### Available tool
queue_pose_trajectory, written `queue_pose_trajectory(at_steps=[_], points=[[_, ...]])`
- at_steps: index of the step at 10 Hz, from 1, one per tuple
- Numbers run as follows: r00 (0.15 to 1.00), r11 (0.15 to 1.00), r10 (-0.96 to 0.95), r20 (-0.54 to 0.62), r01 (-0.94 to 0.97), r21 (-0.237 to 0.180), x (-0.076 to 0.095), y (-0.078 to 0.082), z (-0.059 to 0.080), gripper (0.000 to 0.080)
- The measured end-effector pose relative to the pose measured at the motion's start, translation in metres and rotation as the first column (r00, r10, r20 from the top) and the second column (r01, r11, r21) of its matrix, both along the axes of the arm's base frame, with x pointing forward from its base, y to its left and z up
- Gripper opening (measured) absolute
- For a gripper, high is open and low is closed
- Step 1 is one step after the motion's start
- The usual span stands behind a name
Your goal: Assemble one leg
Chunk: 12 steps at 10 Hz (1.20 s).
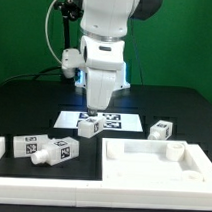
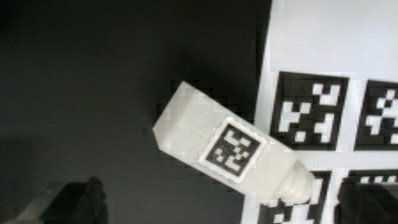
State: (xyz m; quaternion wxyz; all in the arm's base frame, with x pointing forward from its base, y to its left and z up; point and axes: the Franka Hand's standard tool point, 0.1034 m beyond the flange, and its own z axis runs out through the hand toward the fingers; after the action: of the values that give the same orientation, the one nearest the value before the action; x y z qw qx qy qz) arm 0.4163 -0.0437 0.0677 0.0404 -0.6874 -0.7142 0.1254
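A white leg (image 2: pixel 222 145) with a black-and-white tag lies slanted, half on the black table and half on the marker board (image 2: pixel 329 105). It also shows in the exterior view (image 1: pixel 90 124) on the marker board (image 1: pixel 115 121). My gripper (image 1: pixel 95 104) hangs just above it, not touching. In the wrist view the gripper (image 2: pixel 221 204) is open and empty. Its dark fingers (image 2: pixel 82 200) stand wide apart on either side of the leg's round stub end. The large white table top (image 1: pixel 156 164) lies at the front, toward the exterior view's right.
Another leg (image 1: pixel 161 128) lies to the right of the marker board in the exterior view. Two more legs (image 1: pixel 32 146) (image 1: pixel 58 152) lie at the front left. A white frame piece (image 1: pixel 41 176) runs along the front edge.
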Motion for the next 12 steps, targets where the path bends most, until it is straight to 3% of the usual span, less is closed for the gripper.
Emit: queue_pose_trajectory(at_steps=[2, 3, 5, 6, 9, 12], points=[[0.973, 0.972, -0.227, 0.041, 0.228, -0.049, 0.007, -0.009, 0.001, 0.0649], [0.907, 0.905, -0.411, 0.088, 0.418, -0.082, 0.011, -0.012, 0.003, 0.0649], [0.690, 0.680, -0.705, 0.168, 0.724, -0.120, 0.012, -0.005, 0.003, 0.0649], [0.491, 0.469, -0.854, 0.175, 0.870, -0.151, 0.013, -0.004, 0.003, 0.0649], [0.363, 0.340, -0.907, 0.211, 0.930, -0.138, 0.016, 0.001, 0.003, 0.0649], [0.183, 0.153, -0.953, 0.240, 0.979, -0.138, 0.016, 0.004, 0.002, 0.0649]])
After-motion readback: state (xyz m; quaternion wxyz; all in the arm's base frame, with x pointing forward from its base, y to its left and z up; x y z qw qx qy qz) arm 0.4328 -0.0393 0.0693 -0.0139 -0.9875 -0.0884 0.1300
